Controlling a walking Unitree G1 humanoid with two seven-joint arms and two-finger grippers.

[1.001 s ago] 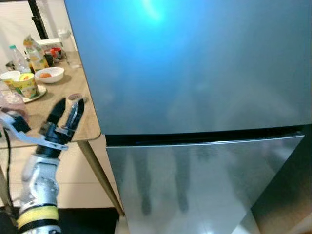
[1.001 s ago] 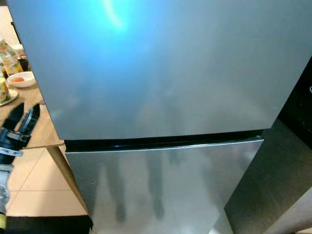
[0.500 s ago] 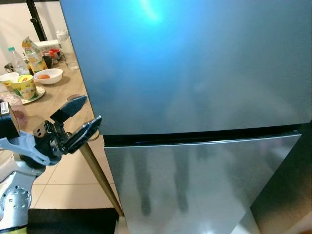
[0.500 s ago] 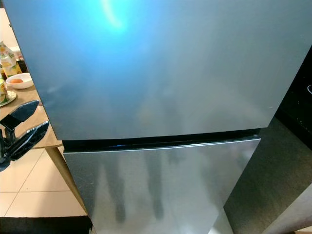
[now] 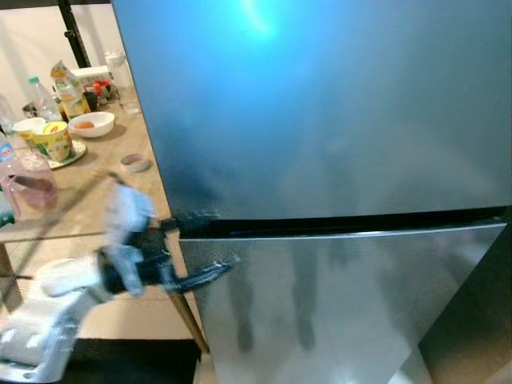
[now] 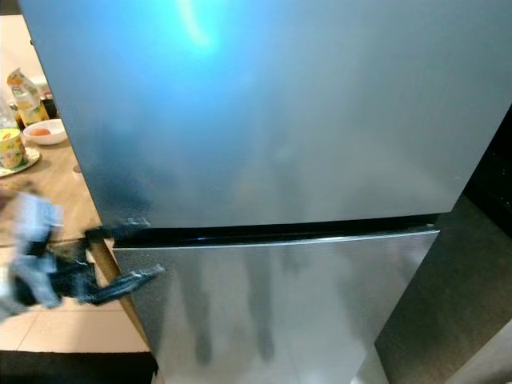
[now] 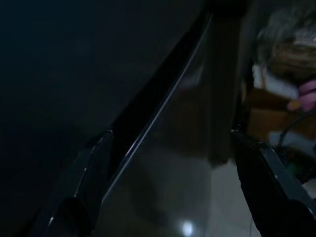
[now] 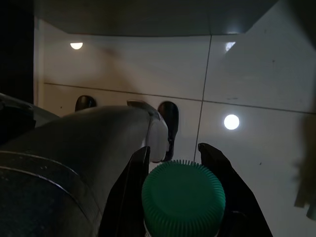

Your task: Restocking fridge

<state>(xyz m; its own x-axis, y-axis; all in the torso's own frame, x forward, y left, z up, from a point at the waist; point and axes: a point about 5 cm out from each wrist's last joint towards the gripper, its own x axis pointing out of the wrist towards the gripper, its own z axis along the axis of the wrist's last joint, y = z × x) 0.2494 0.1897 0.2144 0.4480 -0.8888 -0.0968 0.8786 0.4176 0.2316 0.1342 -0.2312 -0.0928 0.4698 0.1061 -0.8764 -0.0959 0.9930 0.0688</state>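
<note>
- We recorded that, against the frame half a second before, the left gripper (image 5: 196, 268) had swung from beside the table (image 5: 96, 188) to the left edge of the fridge (image 5: 336, 120), its fingers spread, one at the dark seam (image 5: 336, 226) between the upper door and the lower door (image 5: 336, 304). The arm was motion-blurred.
- On the table, well apart from the fridge, we noted a bottle (image 5: 40, 96), a carton (image 5: 68, 90), a yellow cup (image 5: 54, 142) and a white bowl (image 5: 90, 123).
- We judged the main risk to be a finger skidding off the seam without catching the door edge, given the speed of approach; a glancing strike on the table corner was also possible.
- The left wrist view showed what the head views did not: the seam (image 7: 158, 108) running between the two spread fingers (image 7: 89, 182).
- The right wrist view showed the right gripper (image 8: 185, 163) closed around a green-capped bottle (image 8: 183, 198), hanging above a tiled floor (image 8: 256, 89); a slack hold could drop this stock item before the door opened.
</note>
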